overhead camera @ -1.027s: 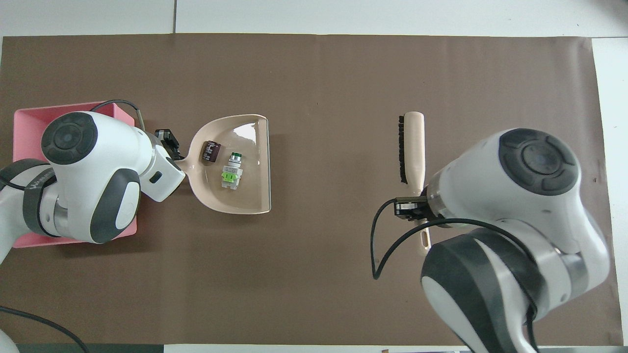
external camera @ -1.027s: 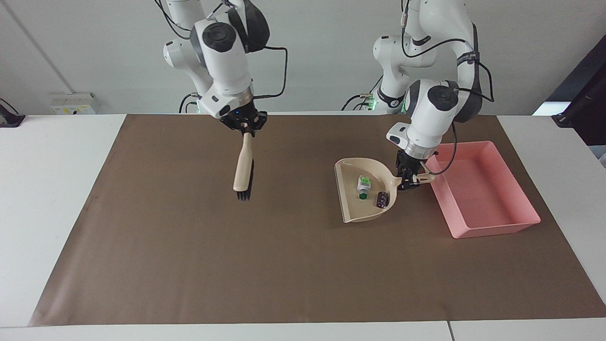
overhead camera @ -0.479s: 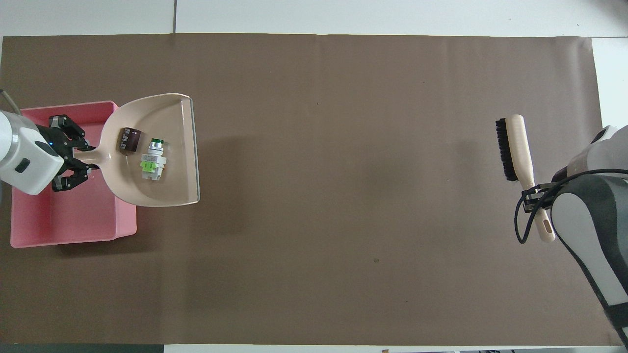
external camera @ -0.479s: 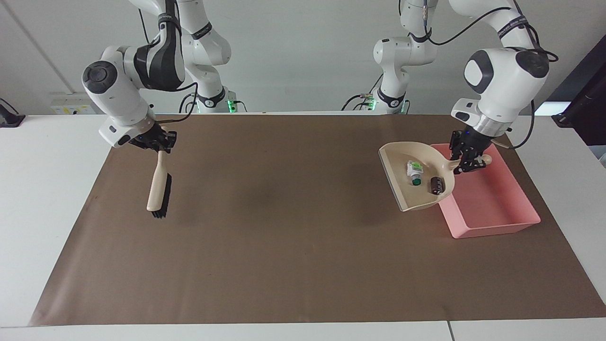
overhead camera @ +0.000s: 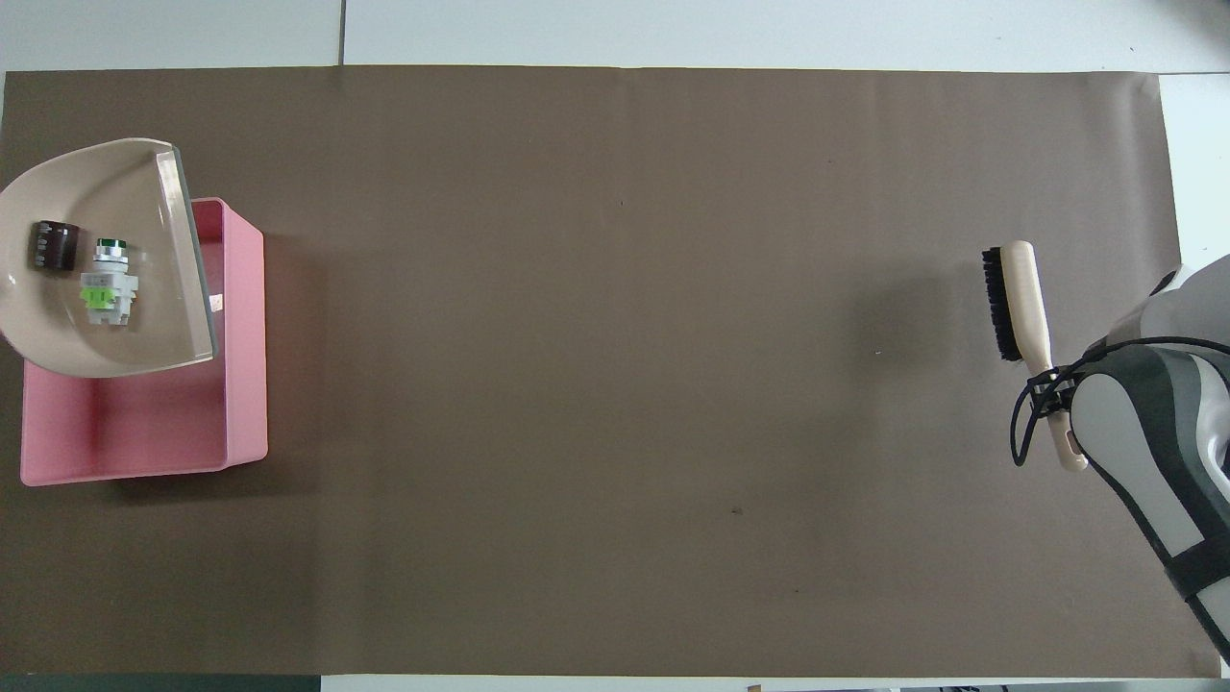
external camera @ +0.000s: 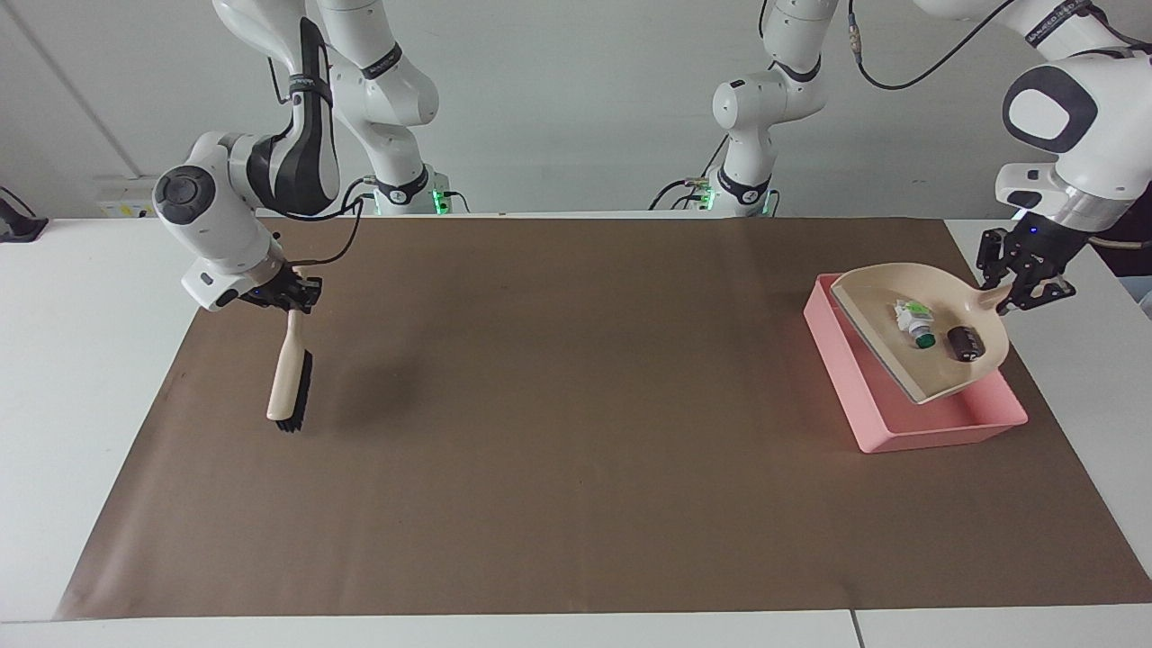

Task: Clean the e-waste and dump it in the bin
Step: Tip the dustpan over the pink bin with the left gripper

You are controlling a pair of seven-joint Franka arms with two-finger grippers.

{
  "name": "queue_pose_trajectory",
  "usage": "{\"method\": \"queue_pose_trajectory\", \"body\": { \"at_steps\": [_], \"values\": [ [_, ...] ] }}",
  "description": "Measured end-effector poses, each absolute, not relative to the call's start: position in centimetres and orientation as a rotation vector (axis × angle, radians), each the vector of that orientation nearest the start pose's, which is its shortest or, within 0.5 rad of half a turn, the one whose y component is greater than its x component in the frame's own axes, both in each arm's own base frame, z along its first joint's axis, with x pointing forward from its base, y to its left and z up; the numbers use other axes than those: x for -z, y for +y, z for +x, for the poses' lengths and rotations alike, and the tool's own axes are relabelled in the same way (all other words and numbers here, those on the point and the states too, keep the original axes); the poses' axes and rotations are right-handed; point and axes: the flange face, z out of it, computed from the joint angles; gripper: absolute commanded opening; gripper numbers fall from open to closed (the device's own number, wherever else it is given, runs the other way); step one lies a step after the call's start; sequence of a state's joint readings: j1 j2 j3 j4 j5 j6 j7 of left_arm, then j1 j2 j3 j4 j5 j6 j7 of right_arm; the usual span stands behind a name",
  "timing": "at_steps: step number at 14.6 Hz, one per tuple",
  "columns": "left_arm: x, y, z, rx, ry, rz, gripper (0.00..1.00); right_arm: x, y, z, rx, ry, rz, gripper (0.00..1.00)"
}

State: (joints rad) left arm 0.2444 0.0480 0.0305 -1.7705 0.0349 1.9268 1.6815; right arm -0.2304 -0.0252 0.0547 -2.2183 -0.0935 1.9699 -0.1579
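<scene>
The cream dustpan hangs over the pink bin, a little tilted. My left gripper is shut on its handle, past the bin's edge at the left arm's end of the table. Both bits of e-waste lie in the pan: the white block with green marks and the dark cylinder. My right gripper is shut on the handle of a cream brush, over the mat at the right arm's end.
A brown mat covers most of the white table. The brush slopes down from the gripper, its black bristles low over the mat. The brush handle's end shows past the right gripper in the overhead view.
The left arm has lifted the dustpan off the mat and carried it over the bin, e-waste still in it. The right arm has carried the brush toward its own end of the table.
</scene>
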Motion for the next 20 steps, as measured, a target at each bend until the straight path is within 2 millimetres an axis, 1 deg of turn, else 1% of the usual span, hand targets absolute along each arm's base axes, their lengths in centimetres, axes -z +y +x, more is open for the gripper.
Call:
{"method": "queue_pose_trajectory", "body": {
  "at_steps": [2, 3, 5, 6, 7, 10, 11, 12, 13, 15, 16, 17, 18, 19, 20],
  "values": [
    [-52.9, 19.1, 56.7, -0.069, 1.933, -2.269, 0.0, -36.0, -9.8, 47.9, -0.382, -0.026, -3.16, 0.0],
    [-52.5, 20.0, 56.9, -0.104, 1.922, -2.244, 0.0, -35.6, -9.9, 47.6, -0.377, -0.022, -3.16, 0.0],
    [-51.5, 20.4, 57.6, -0.165, 1.927, -2.178, 0.0, -35.0, -9.8, 47.1, -0.37, -0.023, -3.161, 0.0],
    [-50.8, 20.0, 58.0, -0.211, 1.944, -2.137, 0.0, -34.9, -9.8, 47.0, -0.367, -0.023, -3.161, 0.0],
    [-50.1, 19.1, 58.4, -0.271, 1.973, -2.079, 0.0, -34.9, -9.8, 47.0, -0.363, -0.021, -3.162, 0.0],
    [-47.9, 14.6, 59.2, -0.428, 2.029, -1.927, 0.0, -34.7, -9.8, 46.8, -0.356, -0.019, -3.163, 0.02],
    [-47.2, 13.4, 59.3, -0.468, 2.036, -1.888, 0.0, -34.5, -9.8, 46.7, -0.347, -0.02, -3.165, 0.03],
    [-46.7, 12.6, 59.3, -0.505, 2.037, -1.853, 0.0, -34.3, -9.8, 46.6, -0.339, -0.021, -3.166, 0.04],
    [-46.4, 12.3, 59.2, -0.532, 2.033, -1.832, 0.0, -34.2, -9.8, 46.5, -0.327, -0.02, -3.168, 0.04],
    [-46.4, 12.5, 59.1, -0.576, 2.023, -1.812, 0.0, -34.1, -9.9, 46.3, -0.32, -0.018, -3.17, 0.05],
    [-46.6, 12.7, 59.0, -0.601, 2.013, -1.799, 0.0, -34.1, -9.9, 46.2, -0.32, -0.019, -3.169, 0.13],
    [-46.8, 12.7, 58.9, -0.624, 2.001, -1.79, 0.0, -34.1, -9.8, 46.1, -0.32, -0.019, -3.17, 0.34],
    [-47.2, 12.7, 58.8, -0.643, 1.989, -1.789, 0.0, -34.1, -9.8, 46.0, -0.321, -0.019, -3.17, 0.73],
    [-48.1, 12.7, 58.7, -0.655, 1.971, -1.793, 0.0, -34.1, -9.8, 46.0, -0.321, -0.019, -3.17, 1.0],
    [-49.6, 12.7, 58.6, -0.657, 1.95, -1.8, 0.0, -34.1, -9.8, 46.0, -0.321, -0.02, -3.17, 1.0]
  ]
}}
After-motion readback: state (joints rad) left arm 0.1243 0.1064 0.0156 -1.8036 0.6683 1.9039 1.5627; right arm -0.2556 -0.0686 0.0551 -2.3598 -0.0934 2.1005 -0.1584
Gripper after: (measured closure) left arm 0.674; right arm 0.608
